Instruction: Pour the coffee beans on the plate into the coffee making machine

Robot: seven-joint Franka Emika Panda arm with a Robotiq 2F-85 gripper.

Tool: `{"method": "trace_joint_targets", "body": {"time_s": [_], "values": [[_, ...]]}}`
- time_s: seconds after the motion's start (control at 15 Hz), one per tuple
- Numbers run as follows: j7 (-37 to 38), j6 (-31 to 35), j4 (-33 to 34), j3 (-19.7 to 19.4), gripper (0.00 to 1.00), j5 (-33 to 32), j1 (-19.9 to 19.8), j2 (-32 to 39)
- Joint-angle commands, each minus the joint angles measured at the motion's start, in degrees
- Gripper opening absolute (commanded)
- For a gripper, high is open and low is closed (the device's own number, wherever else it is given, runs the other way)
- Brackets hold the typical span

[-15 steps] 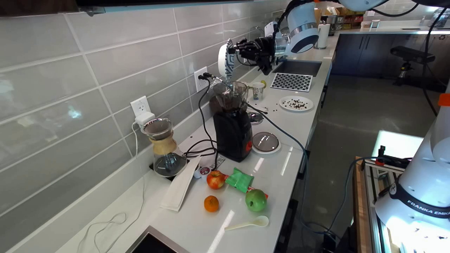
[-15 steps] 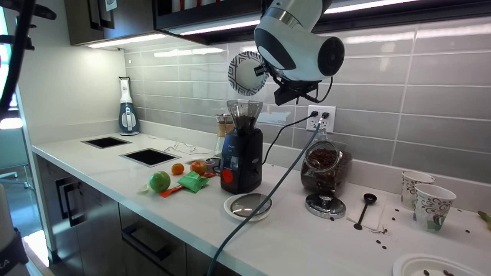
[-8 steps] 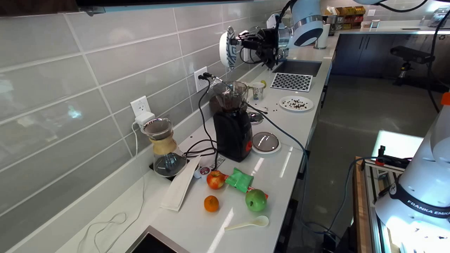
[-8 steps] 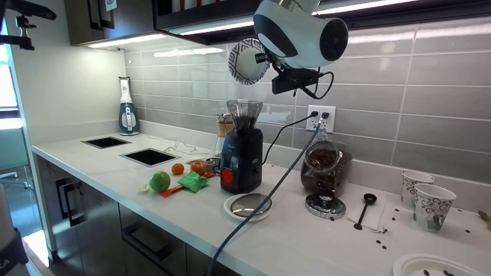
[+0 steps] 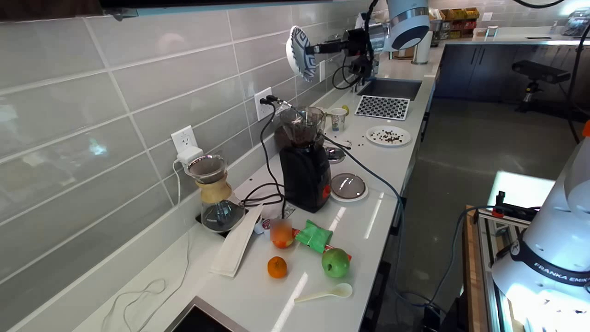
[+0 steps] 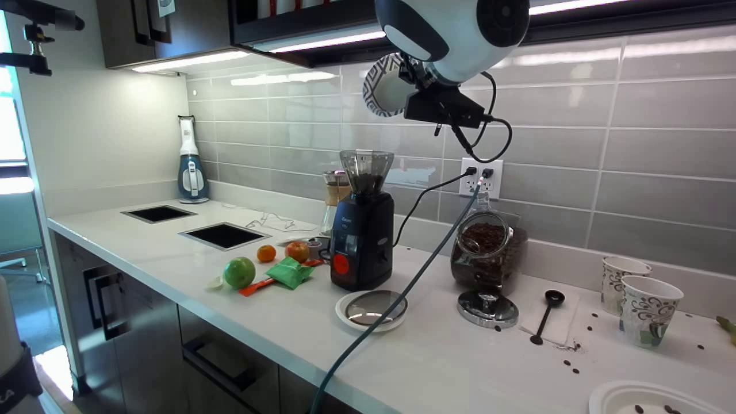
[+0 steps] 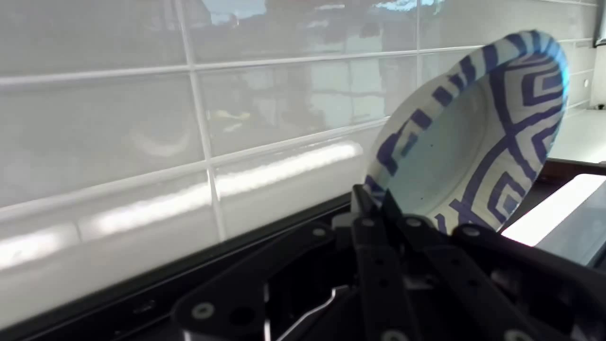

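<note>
My gripper (image 7: 374, 195) is shut on the rim of a white bowl with a blue geometric border (image 7: 440, 142). The bowl (image 5: 299, 53) is tipped on its side, its inner face showing only a few tiny dark specks. It hangs above the coffee making machine (image 5: 304, 180), a black appliance with a red round dial and a clear hopper, apart from it. Dark brown contents show in the hopper (image 6: 367, 172). Farther along the counter lies the plain white plate (image 5: 374, 139), with scattered coffee beans (image 5: 389, 136) on it. Only part of this plate (image 6: 601, 397) shows in an exterior view.
The tiled wall (image 6: 575, 126) is close behind the bowl, with cabinets overhead. A blue cable (image 6: 397, 305) crosses the counter front. A bean jar (image 6: 489, 247), patterned cups (image 6: 650, 310) and a glass carafe (image 5: 221, 212) stand around the machine. A round lid (image 5: 349, 185) and fruit lie before it.
My gripper has risen with the patterned bowl, farther above the hopper, and shifted slightly along the wall away from the carafe. The bowl's tilt has changed. Items on the counter have stayed put.
</note>
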Motion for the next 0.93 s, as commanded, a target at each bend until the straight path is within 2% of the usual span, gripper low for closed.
{"method": "trace_joint_targets", "body": {"time_s": [0.0, 0.47, 0.87], "values": [[12.7, 3.4, 0.1, -0.3, 0.01, -5.8, 0.5, -1.4], [34.5, 9.3, -0.2, -0.8, 0.01, -21.8, 0.1, -3.4], [53.3, 2.5, 1.0, -2.7, 0.01, -34.8, -1.5, -2.9]]}}
